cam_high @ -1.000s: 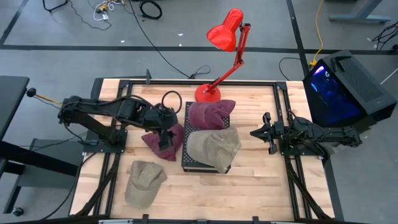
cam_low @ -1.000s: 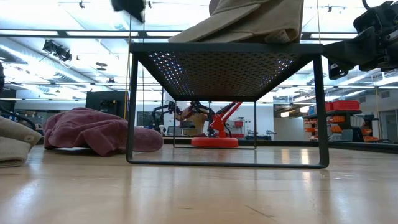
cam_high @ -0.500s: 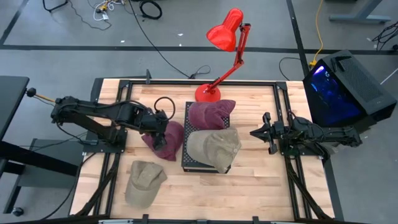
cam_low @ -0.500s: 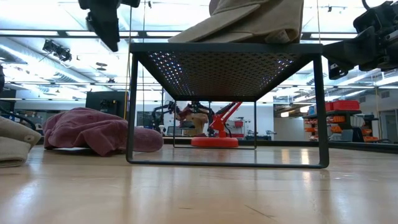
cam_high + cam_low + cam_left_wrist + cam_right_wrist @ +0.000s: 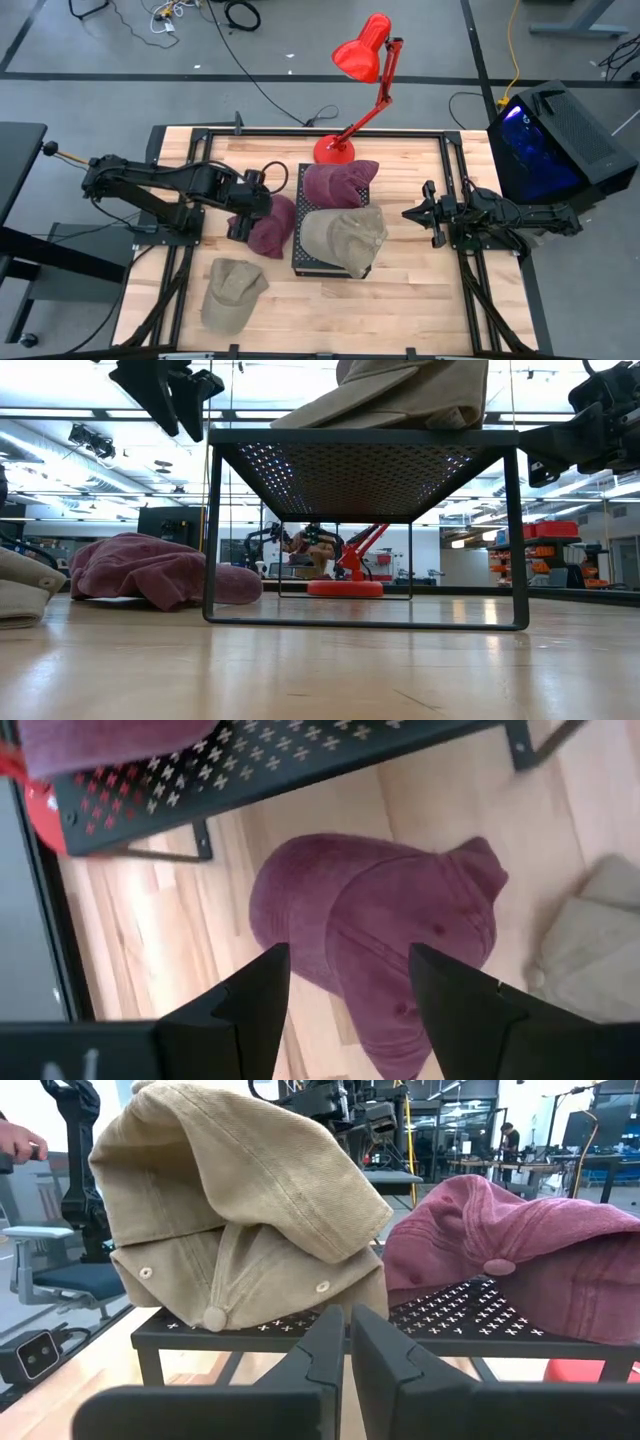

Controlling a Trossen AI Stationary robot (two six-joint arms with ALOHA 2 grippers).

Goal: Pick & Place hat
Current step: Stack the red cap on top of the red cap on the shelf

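two caps sat on the black perforated metal rack (image 5: pixel 300 262); beside it, left gripper (image 5: pixel 240 222) hung spread over the maroon cap (image 5: pixel 270 226); right gripper (image 5: pixel 412 214) waited, pressed together; a khaki cotton cap (image 5: pixel 230 290) remained on the desk.

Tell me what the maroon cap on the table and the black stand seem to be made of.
Maroon cap: looks like washed cotton twill, matte, with faded seams and soft folds. Black stand: appears to be dark coated metal, its deck punched with small cross-shaped holes.

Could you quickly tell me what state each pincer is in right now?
Left pincer: open, empty, above the maroon hat.
Right pincer: closed, empty.
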